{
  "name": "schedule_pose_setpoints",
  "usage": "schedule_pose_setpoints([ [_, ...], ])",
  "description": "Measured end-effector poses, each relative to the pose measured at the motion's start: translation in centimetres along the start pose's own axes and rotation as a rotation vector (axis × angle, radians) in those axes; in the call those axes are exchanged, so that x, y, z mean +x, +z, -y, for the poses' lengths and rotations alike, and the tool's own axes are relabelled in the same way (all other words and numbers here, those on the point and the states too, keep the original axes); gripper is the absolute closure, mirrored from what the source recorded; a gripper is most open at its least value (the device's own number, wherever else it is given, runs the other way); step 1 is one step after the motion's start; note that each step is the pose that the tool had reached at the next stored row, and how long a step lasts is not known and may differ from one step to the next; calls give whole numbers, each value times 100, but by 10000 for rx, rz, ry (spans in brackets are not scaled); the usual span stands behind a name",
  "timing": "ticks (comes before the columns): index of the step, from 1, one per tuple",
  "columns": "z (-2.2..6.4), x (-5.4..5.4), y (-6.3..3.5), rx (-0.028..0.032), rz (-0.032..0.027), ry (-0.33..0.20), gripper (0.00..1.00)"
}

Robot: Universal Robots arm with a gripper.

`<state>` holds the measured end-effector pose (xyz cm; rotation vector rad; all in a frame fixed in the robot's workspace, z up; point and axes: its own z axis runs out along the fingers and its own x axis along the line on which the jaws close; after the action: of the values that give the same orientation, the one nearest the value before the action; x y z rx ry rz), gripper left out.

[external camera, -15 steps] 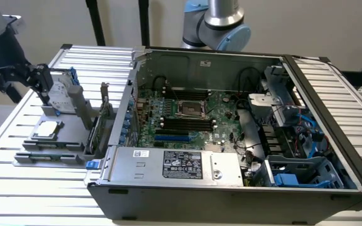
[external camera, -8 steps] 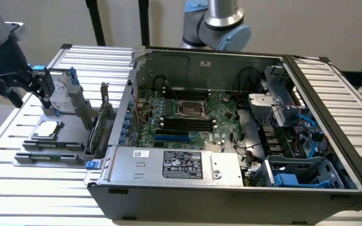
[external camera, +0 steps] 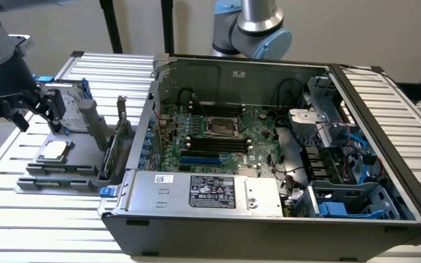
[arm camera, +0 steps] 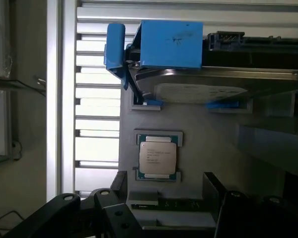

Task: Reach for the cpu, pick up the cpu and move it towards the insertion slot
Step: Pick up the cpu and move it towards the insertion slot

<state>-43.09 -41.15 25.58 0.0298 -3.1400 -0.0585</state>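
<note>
On the grey holder (external camera: 53, 182) at the exterior view's left, the cpu (external camera: 55, 150) (arm camera: 158, 158) lay flat and untouched. Over it hung the gripper (external camera: 37, 118), fingers spread wide and holding nothing, just beside the hard drive (external camera: 70, 107). Farther off, inside the open computer case (external camera: 269, 233), the insertion slot (external camera: 221, 126) sat on the green board, well apart from the cpu.

The cpu (external camera: 55, 150) on a tray (external camera: 75, 171), exterior view's left of case (external camera: 269, 238)
</note>
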Motion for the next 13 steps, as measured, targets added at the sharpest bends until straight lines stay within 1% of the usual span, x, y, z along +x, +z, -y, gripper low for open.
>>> schedule_pose_setpoints([
  [5,27,1,89,0,1,0,29],
  [13,47,1,234,0,1,0,29],
])
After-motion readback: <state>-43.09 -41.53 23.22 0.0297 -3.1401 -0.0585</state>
